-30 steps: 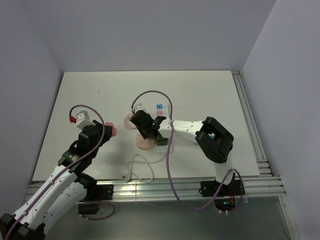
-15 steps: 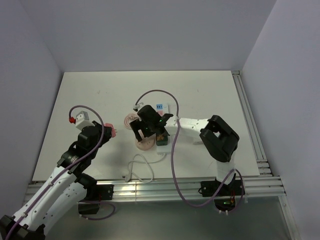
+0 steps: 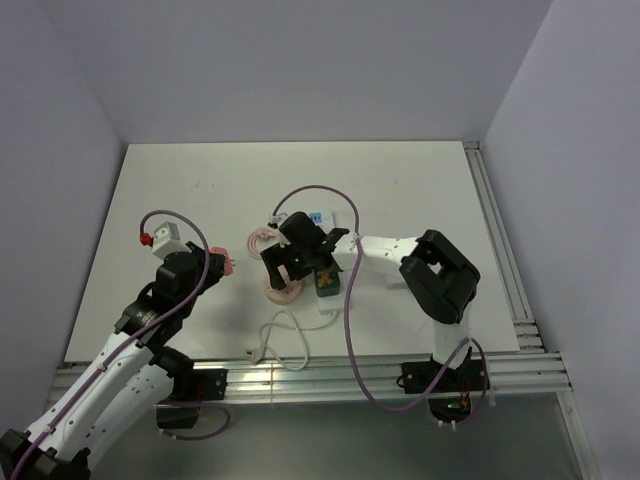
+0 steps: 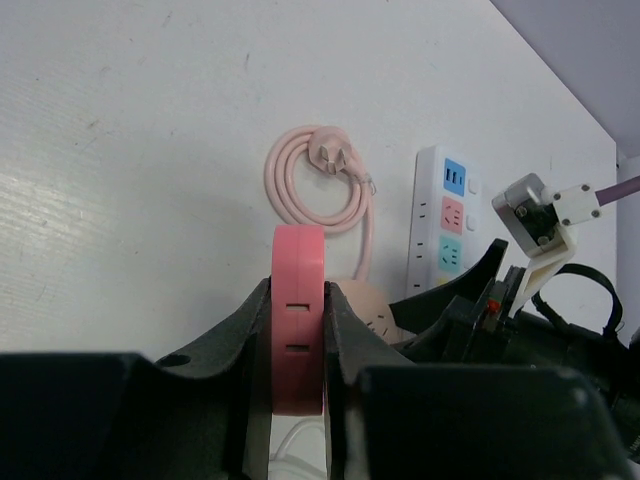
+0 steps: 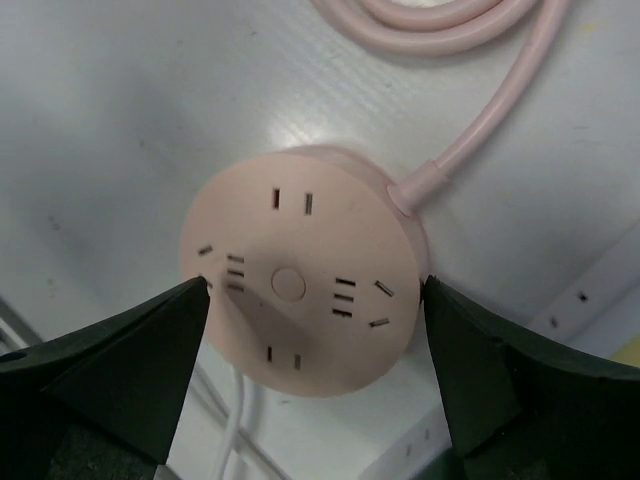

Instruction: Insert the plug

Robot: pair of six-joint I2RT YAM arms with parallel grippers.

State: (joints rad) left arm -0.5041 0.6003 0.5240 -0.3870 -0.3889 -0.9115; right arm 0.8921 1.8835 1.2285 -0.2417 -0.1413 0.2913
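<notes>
A flat pink plug [image 4: 298, 330] with two slots in its face is clamped between the fingers of my left gripper [image 4: 298, 285], which hovers at the table's left [image 3: 205, 265]. A round pink socket [image 5: 300, 270] lies flat on the table, its pink cable running off to a coil [image 4: 315, 185]. My right gripper [image 5: 315, 290] is open and points down over the socket [image 3: 283, 291]. One fingertip stands at each side of the socket's rim.
A white power strip [image 4: 445, 225] with coloured outlets lies just right of the socket. A green block [image 3: 327, 283] sits on it. A loose white cable [image 3: 280, 335] loops near the front edge. A purple cable [image 3: 320, 190] arches over the right arm.
The right gripper has opened wide and shifted slightly left and down, now astride the round socket. The left arm and its pink plug have not moved.
</notes>
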